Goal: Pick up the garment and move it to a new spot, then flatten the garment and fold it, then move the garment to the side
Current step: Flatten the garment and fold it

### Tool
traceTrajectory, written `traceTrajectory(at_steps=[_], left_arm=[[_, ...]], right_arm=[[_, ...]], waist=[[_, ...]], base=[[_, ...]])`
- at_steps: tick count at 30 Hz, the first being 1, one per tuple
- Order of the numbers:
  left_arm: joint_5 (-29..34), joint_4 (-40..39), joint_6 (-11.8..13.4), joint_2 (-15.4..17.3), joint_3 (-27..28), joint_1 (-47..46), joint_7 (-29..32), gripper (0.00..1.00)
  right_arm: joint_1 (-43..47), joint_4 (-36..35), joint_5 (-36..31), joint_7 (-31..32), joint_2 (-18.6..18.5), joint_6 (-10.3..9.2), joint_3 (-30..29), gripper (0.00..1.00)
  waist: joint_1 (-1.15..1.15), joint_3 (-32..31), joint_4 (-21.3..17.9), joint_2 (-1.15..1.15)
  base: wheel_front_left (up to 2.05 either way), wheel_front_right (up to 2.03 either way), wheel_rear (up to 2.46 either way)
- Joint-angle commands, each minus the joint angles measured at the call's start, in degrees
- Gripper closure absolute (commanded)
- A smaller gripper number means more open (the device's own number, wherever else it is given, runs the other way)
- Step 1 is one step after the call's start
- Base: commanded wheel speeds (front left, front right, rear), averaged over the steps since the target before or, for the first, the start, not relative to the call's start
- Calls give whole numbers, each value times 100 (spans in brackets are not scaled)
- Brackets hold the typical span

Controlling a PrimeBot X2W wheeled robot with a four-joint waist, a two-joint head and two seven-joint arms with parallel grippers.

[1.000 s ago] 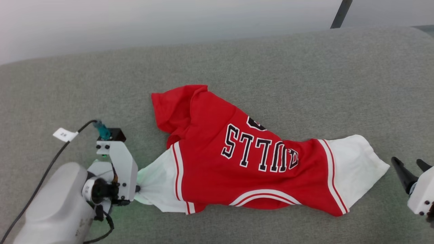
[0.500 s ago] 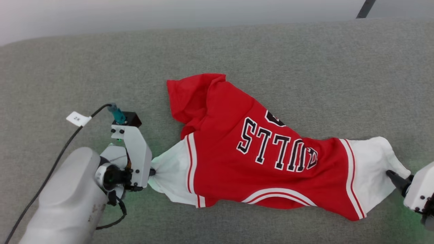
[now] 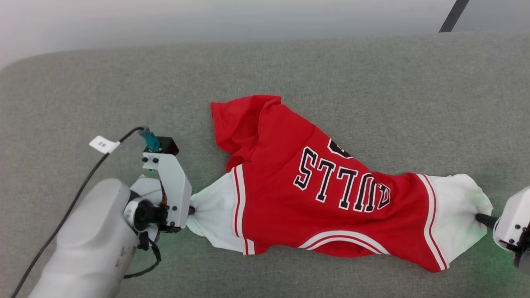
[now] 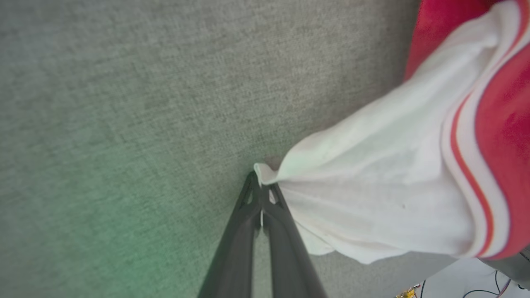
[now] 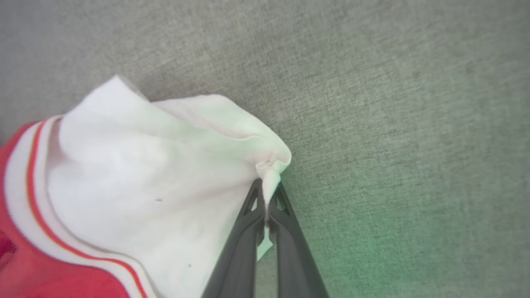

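Grey cushion [image 3: 372, 82]; wrist views: left tool [image 4: 261, 194], right tool [image 5: 268, 194] pinch garment [image 3: 273, 165].

The garment [image 3: 331, 215], a red jersey with white sleeves, red-white stripe trim and black-and-white "BULLS" lettering, lies stretched sideways on the grey fabric surface [image 3: 372, 82]. In the head view its lettering reads upside down. Both sleeve tips are drawn into pinched points, and the far hem end is rumpled and folded over.

We are clamping our right claw [image 5: 265, 194] onto the jersey's [image 3: 331, 186] white sleeve [image 5: 145, 174], after it stood open just beside it.
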Motion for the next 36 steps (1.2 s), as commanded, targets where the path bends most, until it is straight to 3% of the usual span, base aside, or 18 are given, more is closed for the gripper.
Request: traceTrajectory(at_steps=[1,7,15,20,26,31,36], left_arm=[[23,98,-31,-194,-123,14,41,100],[82,59,-66,-45,-130,-576,310,100],[152,222,-1,-210,-59,-1573,335,100],[405,458,46,-311,1,-2450,-188,100],[845,964,184,-425,76,-3491,-1421,100],[1036,1471,385,-464,211,-4201,-2351,100],[1104,1864,440,-436,326,-4754,-3054,100]], right_arm=[[-33,27,220,250,129,4,-13,100],[-580,-486,555,640,71,3,-157,100],[-1774,-668,350,577,230,3,-59,100],[-2837,-287,-51,-168,389,3,108,100],[-4055,484,-438,-1647,496,4,515,100],[-4874,1204,-479,-2766,474,3,980,100],[-5502,1938,-349,-3363,531,3,1241,100]], waist=[[0,-225,42,0],[0,-776,124,0],[0,-1384,209,0],[0,-1507,234,0],[0,-1508,269,0],[0,-1407,241,0],[0,-1193,204,0]], base=[[0,0,0],[0,0,0],[0,0,0],[0,0,0],[0,0,0],[0,0,0],[0,0,0]])
